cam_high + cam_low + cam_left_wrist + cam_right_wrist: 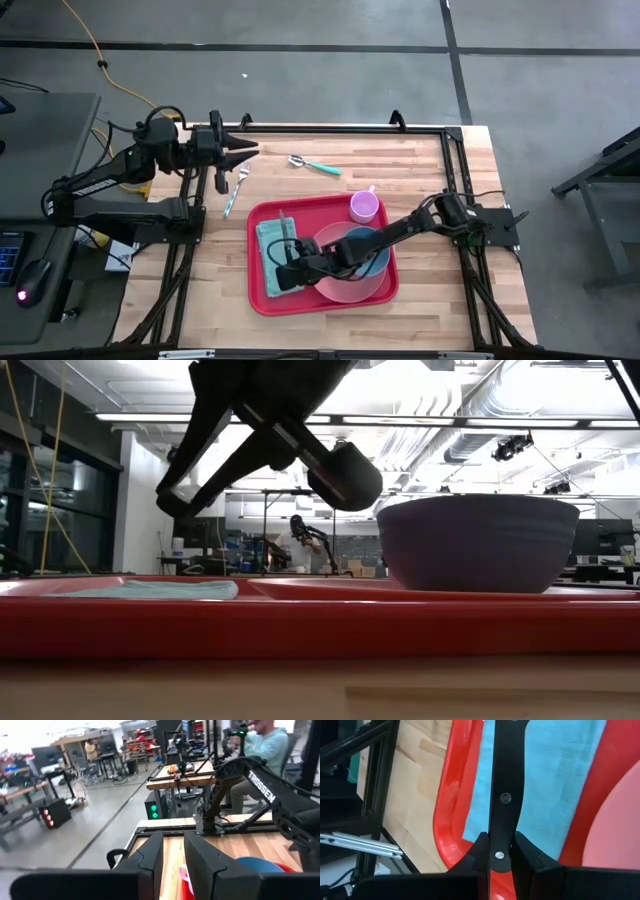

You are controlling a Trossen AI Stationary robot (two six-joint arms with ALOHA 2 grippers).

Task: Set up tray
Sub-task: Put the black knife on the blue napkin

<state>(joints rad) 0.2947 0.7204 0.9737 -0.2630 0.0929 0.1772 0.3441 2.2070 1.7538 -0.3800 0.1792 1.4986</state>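
The red tray (262, 300) lies mid-table and holds a teal napkin (270, 240) at its left end. It also holds a pink plate (350, 288), a blue bowl (365, 245) and a pink cup (364, 207). My right gripper (287, 268) reaches in from the right over the napkin (560, 780) and is shut on a black-handled knife (505, 795). My left gripper (248, 150) hangs level at the table's far left, open and empty, its fingers (150, 860) apart. My right gripper pinches the knife's black riveted handle (499, 854) between its two fingers, near the handle's free end. The fingers slant down from the table's right side. The knife points toward the far edge over the napkin. Whether it rests on the cloth I cannot tell.
A fork (235, 185) and a teal-handled spoon (315, 165) lie on the bare wood beyond the tray's far rim. Black frame rails (455, 160) run along the table's sides. A person (265, 750) sits in the room beyond the table.
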